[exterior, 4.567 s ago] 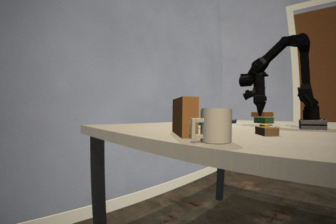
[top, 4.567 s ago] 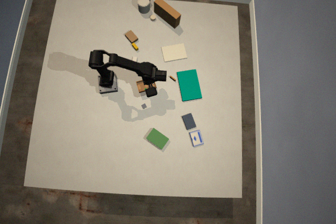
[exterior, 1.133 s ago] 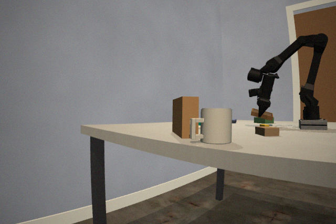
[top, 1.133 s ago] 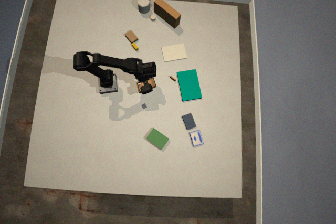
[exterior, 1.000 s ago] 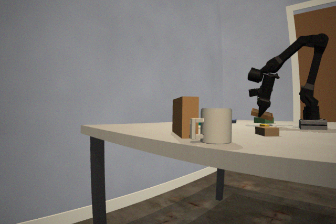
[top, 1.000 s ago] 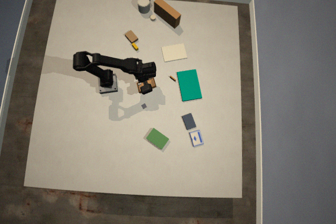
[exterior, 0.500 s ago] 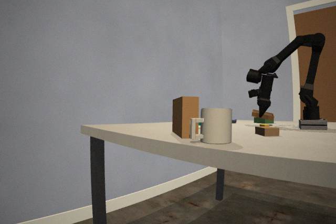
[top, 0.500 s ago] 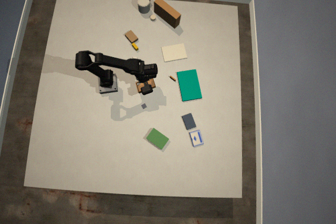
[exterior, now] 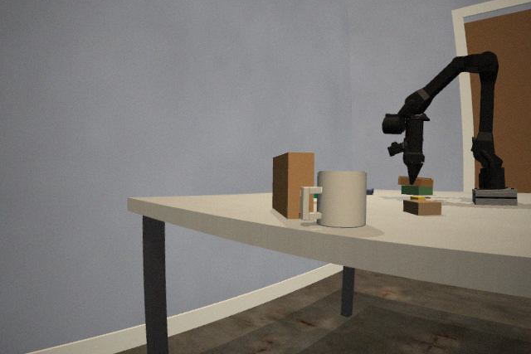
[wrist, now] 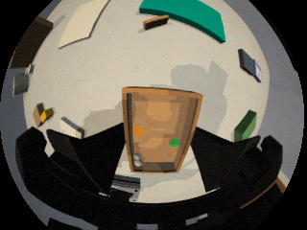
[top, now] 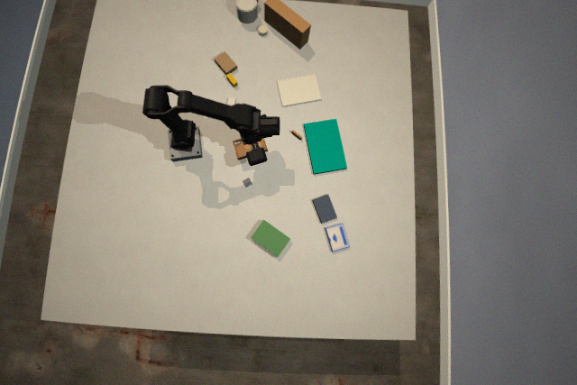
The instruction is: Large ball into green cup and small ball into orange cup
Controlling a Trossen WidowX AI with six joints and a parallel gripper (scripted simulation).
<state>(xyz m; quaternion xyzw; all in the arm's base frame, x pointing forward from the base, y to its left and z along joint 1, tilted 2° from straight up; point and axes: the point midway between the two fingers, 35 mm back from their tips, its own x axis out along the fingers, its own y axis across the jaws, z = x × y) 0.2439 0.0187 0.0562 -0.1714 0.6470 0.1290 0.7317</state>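
The wooden puzzle is a flat brown tray under a clear cover. In the wrist view it holds an orange cup at its left and a green cup at its right. Two pale balls lie together in its near left corner; I cannot tell which is the large one. My gripper points straight down and is shut on the puzzle's two long sides. It holds the puzzle a little above the table.
A teal board and a small brown stick lie to the right. A cream sheet, a mug and a brown box stand farther off. A green block and a small grey cube lie nearer.
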